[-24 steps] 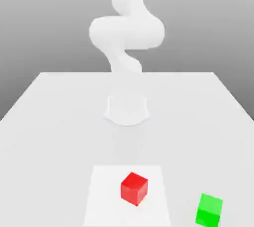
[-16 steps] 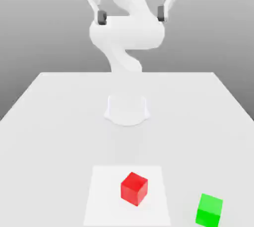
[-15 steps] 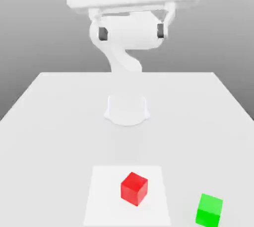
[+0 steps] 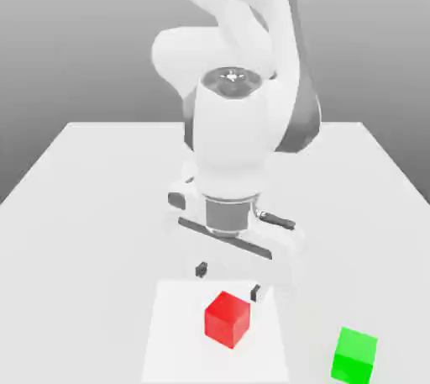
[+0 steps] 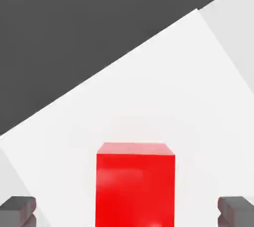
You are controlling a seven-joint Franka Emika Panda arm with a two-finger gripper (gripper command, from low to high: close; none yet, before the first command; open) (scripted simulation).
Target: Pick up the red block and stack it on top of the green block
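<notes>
Exterior view: the gripper (image 4: 228, 281) hung over the red block (image 4: 227, 319), its two fingertips spread wide and holding nothing. The block sat on the white square (image 4: 172, 349) on the table (image 4: 101, 248), turned at an angle to the square's edges. The green block (image 4: 353, 357) stood well apart, toward the exterior view's right and nearer the camera, with nothing on it.

Hand view: the red block lay between the two spread fingers, with a gap on either side. Its faces ran roughly square to them, so the wrist angle looked right for a grasp. Pale gripper parts merged with the pale table in the exterior view, so the height of the tips above the block could not be judged well; they seemed to be just over it.

Step in hand, as judged: lining up and lowering for the pick. Lift and stacking remained to be done.

Risks noted. If the descent drifted sideways, one finger could land on the block's upper face and tip or shove it. If closing began too high, only the upper edges would be caught and the smooth cube could slip or swing. An off-centre close would push the block before both pads met it. Later, too low a carry could knock the green block; release off-centre or above contact could let the red one topple.
</notes>
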